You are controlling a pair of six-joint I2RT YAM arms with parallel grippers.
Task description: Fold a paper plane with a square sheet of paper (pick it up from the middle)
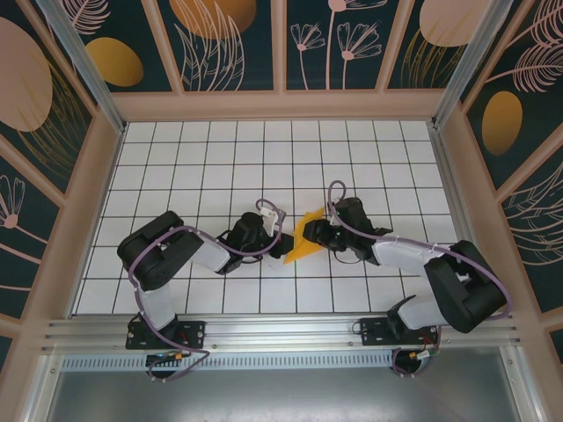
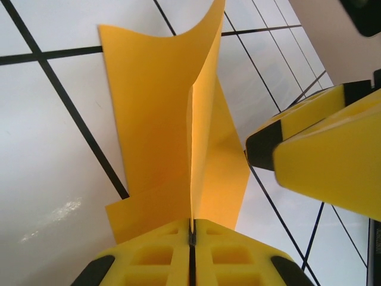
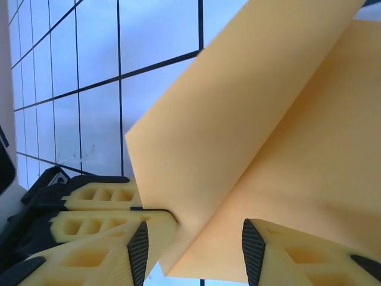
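Noted mid-frame in the overhead view, over the worktop [image 1: 176,158]: square sheet of paper [image 1: 303,237], bent into an upright V. Pinched tight at its fold by left end effector [image 2: 191,238], bottom of left wrist frame. Straddled by right end effector [image 3: 195,253], jaws apart, no grip evident. Best to hold the pinch firm, square the edges, then close right onto the crease line.

There is one square sheet of paper [image 1: 303,241] on one gridded table [image 1: 264,149]. Two black arms stand there, the left arm [image 1: 167,251] and the right arm [image 1: 444,277]. Grippers number two: the left gripper [image 1: 283,243] and the right gripper [image 1: 311,230].
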